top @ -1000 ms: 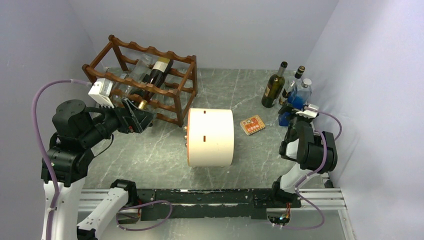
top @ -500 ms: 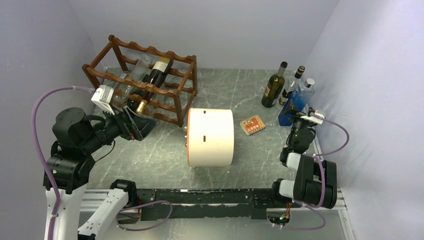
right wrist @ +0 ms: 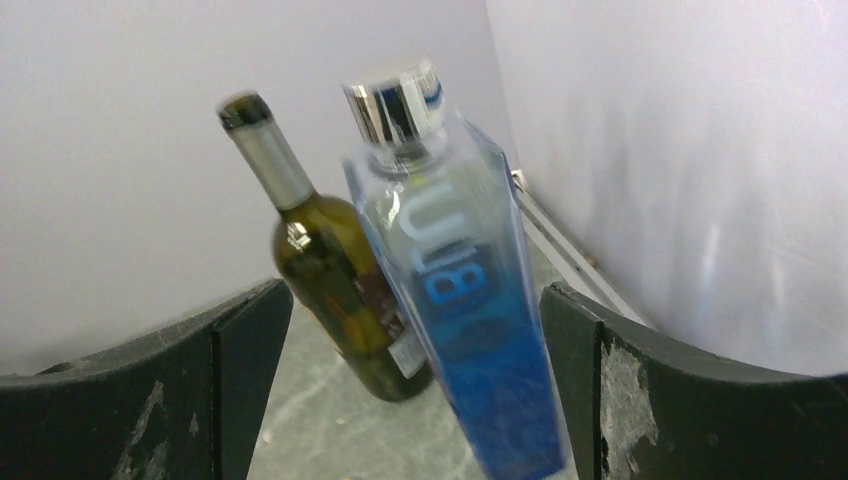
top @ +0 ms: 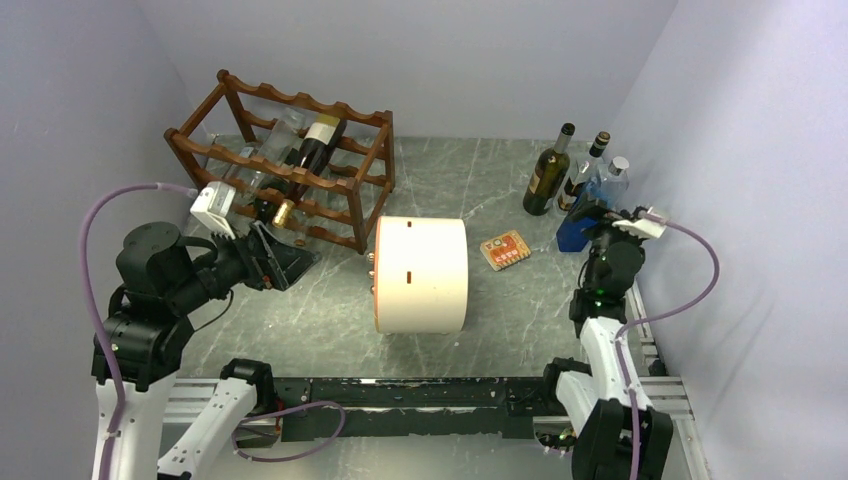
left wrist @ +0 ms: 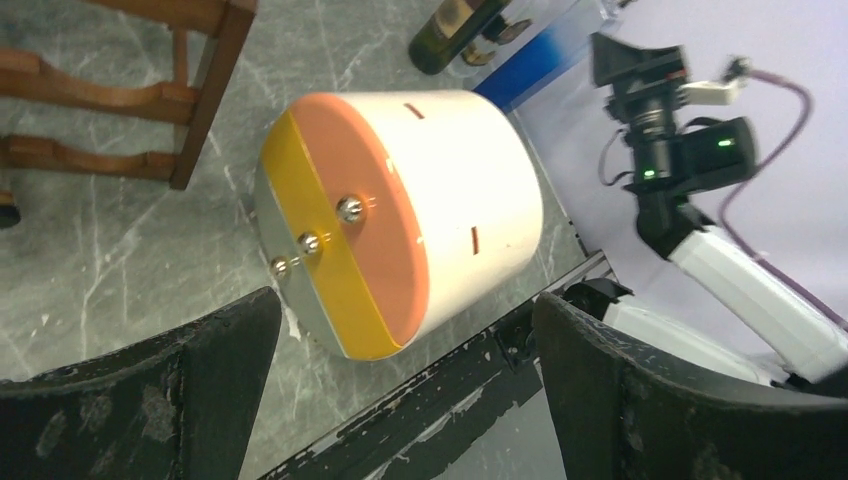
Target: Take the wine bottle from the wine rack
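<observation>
The reddish-brown wine rack (top: 352,150) stands at the back left, and its corner post (left wrist: 205,90) shows in the left wrist view. A dark wine bottle (top: 317,146) with a cream label lies in the rack, next to clear bottles. A gold cap (top: 284,211) pokes out at the rack's front. My left gripper (top: 296,262) hangs open and empty just in front of the rack, apart from it. My right gripper (top: 598,224) is open at the far right. A blue bottle (right wrist: 470,300) stands ahead, framed by the fingers (right wrist: 690,400), which stay apart from it.
A cream cylinder (top: 420,275) with an orange and yellow end (left wrist: 345,225) lies mid-table. A green bottle (top: 547,172) and further bottles stand at the back right beside the blue bottle (top: 577,228). A small orange card (top: 504,250) lies nearby. Walls close in on both sides.
My left gripper has drawn back from the rack's front toward the near edge. The right arm has risen, while its gripper stays by the blue bottle.
</observation>
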Controlling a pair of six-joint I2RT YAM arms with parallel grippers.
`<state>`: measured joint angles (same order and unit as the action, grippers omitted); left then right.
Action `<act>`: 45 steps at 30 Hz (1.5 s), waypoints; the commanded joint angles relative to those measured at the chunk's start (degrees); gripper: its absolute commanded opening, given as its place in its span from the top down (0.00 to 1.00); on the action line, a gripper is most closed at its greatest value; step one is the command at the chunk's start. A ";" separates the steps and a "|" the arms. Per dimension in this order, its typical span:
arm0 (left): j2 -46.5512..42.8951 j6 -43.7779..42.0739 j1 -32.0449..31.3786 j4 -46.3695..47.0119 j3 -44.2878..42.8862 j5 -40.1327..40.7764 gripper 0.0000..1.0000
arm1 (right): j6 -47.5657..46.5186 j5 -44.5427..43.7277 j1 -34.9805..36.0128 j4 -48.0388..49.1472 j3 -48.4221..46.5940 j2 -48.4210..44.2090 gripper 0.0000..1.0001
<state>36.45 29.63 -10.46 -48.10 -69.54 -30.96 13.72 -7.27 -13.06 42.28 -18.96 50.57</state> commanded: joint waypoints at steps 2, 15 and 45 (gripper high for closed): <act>-1.25 1.20 -0.31 -3.63 3.29 5.37 0.01 | 13.11 -3.04 1.02 -26.66 -14.55 -2.85 0.00; -2.16 3.87 -0.35 10.59 20.60 13.52 0.01 | 21.82 2.64 21.66 -36.38 -30.20 2.38 0.00; 32.99 29.47 35.61 97.64 48.75 -30.90 0.04 | -1.13 24.08 36.87 -36.57 -35.08 3.45 0.00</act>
<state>64.55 53.56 24.67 31.51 -19.20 -57.12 13.10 15.81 23.35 5.48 -52.62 54.78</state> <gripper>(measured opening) 0.973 0.997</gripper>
